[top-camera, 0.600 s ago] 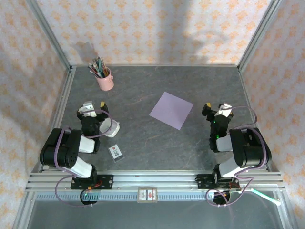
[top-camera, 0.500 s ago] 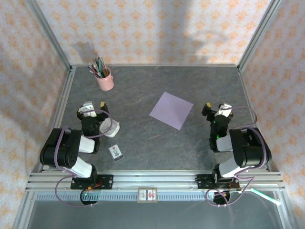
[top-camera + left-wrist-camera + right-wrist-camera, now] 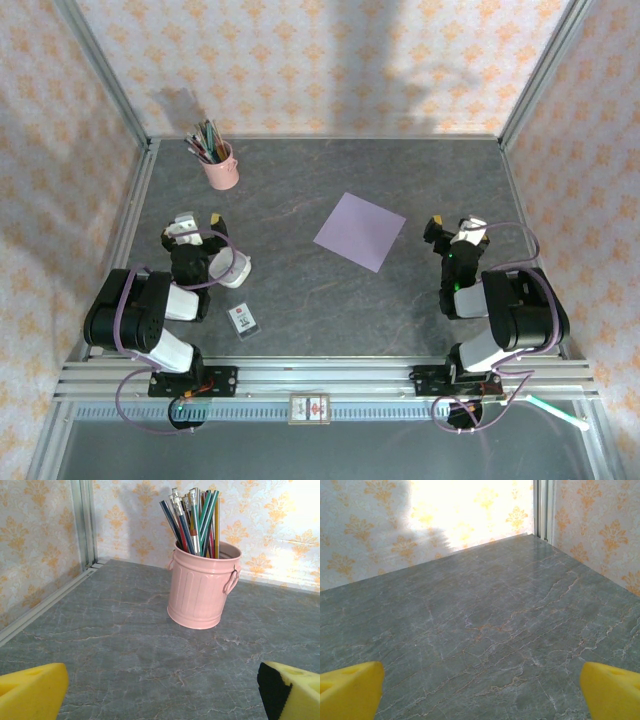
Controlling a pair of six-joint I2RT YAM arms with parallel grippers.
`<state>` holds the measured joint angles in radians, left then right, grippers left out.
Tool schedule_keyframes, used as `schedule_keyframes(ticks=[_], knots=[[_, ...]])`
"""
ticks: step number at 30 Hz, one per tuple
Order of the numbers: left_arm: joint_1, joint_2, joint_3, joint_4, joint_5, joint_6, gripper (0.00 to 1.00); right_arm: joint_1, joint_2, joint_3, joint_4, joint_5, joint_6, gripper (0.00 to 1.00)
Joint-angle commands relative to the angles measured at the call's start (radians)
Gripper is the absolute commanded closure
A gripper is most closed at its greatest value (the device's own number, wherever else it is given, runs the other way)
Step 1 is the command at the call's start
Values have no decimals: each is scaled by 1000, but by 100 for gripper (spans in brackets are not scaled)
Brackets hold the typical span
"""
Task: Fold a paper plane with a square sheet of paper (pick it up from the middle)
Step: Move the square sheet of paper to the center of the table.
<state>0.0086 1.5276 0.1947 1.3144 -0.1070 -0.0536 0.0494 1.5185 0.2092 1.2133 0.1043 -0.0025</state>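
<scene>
Walls: patterned orange-on-cream paper on three sides, metal posts in the corners.

Table: grey, veined like stone. A metal rail runs along the near edge, and both my arms are bolted to it.

My left arm: folded back on itself at the near left, with the wrist pointing away from me toward the far wall. My right arm: the same pose at the near right.

Square sheet of paper: lavender and lying flat on the table, turned so that one corner points toward me. It sits right of centre, between my two arms. It is nearer my right gripper but not touching it, and well apart from my left one.

Pink cup: a small ribbed bucket standing upright at the far left, full of coloured pencils. My left wrist camera looks straight at the cup, with bare table between us.

Left gripper: jaws spread wide with nothing between them. In the wrist view the yellow fingertips sit at opposite bottom corners.

Right gripper: also spread wide and holding nothing. Its wrist view looks over bare table toward the far right corner.

Small white card: has dark print and lies flat just beside my left arm, on the near side. The print is too small to read.
</scene>
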Motion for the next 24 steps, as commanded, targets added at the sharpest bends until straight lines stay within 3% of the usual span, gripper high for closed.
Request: schedule_keyframes(ticks=[1, 13, 16, 19, 21, 24], knots=[[4, 5, 11, 19, 23, 9, 1, 4, 1, 10, 41, 8, -15, 0], [3, -25, -15, 54, -31, -9, 1, 11, -30, 7, 45, 28, -20, 0], [4, -184, -11, -112, -157, -66, 1, 11, -220, 133, -339, 114, 52, 0], [8, -336, 55, -408, -222, -198, 1, -2, -328, 244, -586, 167, 176, 0], [8, -414, 115, -589, -138, -265, 1, -2, -377, 333, -808, 160, 291, 0], [2, -495, 192, -798, 17, -410, 1, 53, -399, 371, -938, -41, 329, 0]])
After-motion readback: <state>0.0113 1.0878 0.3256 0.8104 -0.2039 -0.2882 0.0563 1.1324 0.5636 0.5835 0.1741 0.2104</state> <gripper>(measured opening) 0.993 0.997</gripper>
